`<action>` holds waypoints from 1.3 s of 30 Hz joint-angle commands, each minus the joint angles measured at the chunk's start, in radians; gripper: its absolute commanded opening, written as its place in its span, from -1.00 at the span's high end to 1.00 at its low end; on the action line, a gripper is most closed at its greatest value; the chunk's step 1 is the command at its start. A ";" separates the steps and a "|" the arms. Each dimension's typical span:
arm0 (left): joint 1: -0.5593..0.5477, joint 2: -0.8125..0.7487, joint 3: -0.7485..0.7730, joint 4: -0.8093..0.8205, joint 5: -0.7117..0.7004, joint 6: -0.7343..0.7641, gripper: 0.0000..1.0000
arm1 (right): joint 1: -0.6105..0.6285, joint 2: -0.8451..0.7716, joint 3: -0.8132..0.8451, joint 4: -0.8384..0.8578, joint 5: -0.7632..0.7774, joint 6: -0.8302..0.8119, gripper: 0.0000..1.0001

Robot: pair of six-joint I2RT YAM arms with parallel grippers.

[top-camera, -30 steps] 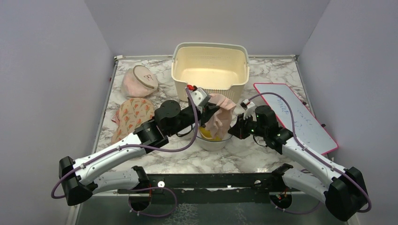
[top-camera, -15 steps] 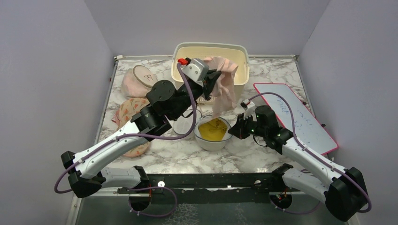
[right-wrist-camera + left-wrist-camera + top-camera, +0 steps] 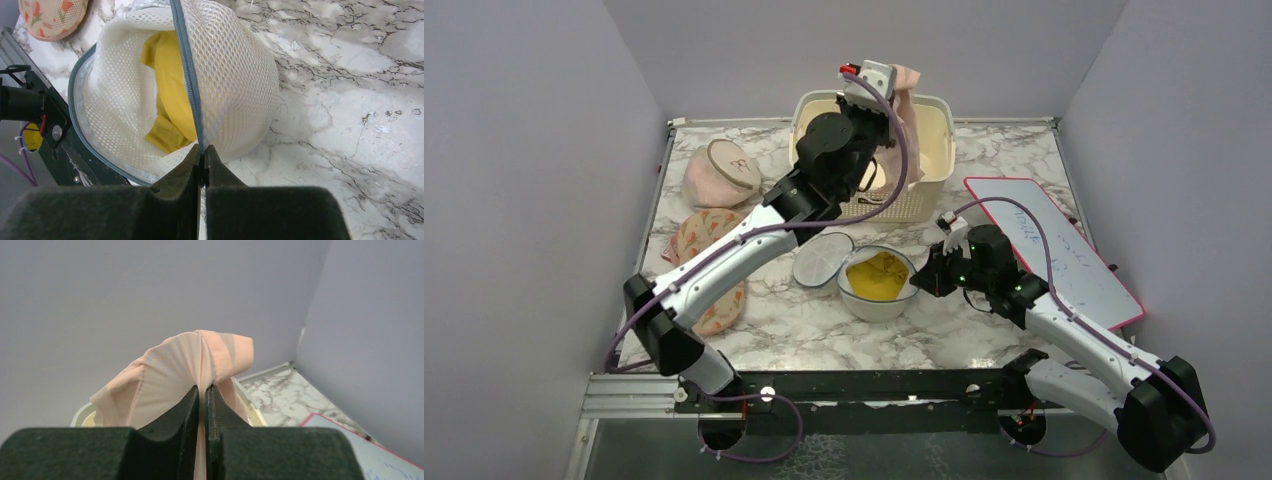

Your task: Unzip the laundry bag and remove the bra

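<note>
The pale pink bra hangs from my left gripper, raised high over the cream basket at the back. In the left wrist view the jaws are shut on a fold of the bra, with the left gripper pointing toward the back wall. The white mesh laundry bag sits open at the table's middle, its round lid flap lying to its left and a yellow garment inside. My right gripper is shut on the bag's grey zip rim, the right gripper pinching the rim's right side.
The cream perforated basket stands at the back centre. A pinkish round bag and a floral mesh piece lie at the left. A pink-framed whiteboard lies at the right.
My left arm lifted the bra out of the laundry bag and carried it up and back to above the basket. The right arm stayed put on the rim.
</note>
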 commanded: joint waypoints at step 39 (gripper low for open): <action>-0.051 -0.263 -0.729 -0.170 0.258 -0.437 0.11 | 0.007 0.075 0.009 0.020 -0.090 -0.005 0.98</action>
